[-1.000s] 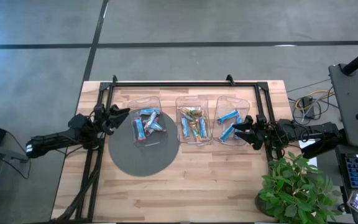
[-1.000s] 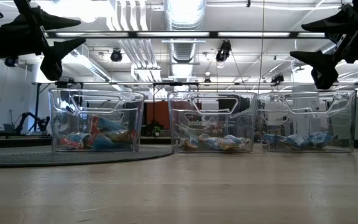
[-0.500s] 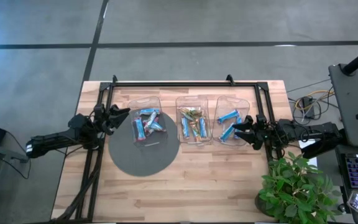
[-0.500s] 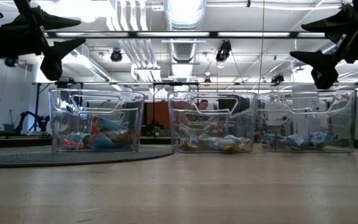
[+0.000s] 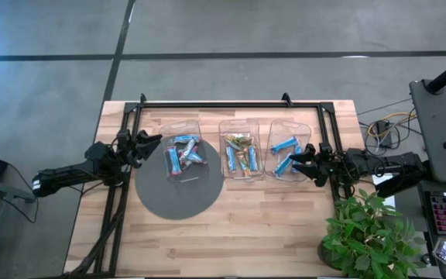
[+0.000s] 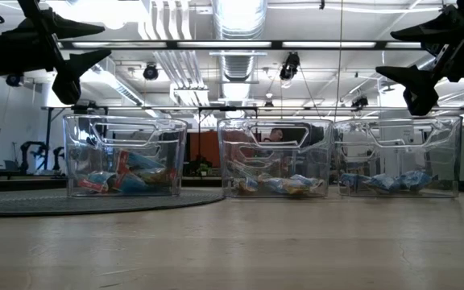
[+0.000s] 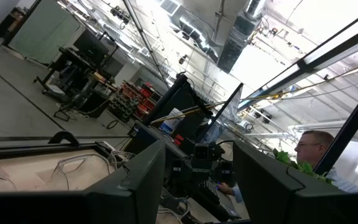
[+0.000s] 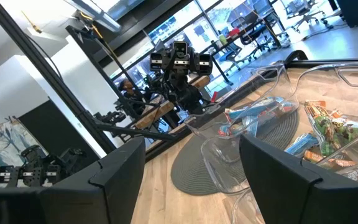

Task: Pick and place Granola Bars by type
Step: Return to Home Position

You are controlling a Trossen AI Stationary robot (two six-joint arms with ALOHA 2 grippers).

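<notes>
Three clear bins stand in a row across the table's far half. The left bin (image 5: 182, 157) sits on a dark round mat (image 5: 178, 190) and holds blue granola bars (image 5: 178, 159) with some red. The middle bin (image 5: 240, 151) holds mixed green, tan and blue bars (image 5: 238, 143). The right bin (image 5: 289, 151) holds blue bars (image 5: 285, 145). My left gripper (image 5: 155, 142) hovers open just left of the left bin, above its rim. My right gripper (image 5: 299, 160) hovers open at the right bin's right side, above the rim (image 6: 397, 121).
A black frame rail (image 5: 231, 103) runs along the table's far edge and down both sides. A potted plant (image 5: 358, 232) stands at the near right corner. The near half of the wooden table (image 5: 231, 232) is bare. A person (image 7: 316, 155) sits beyond the table.
</notes>
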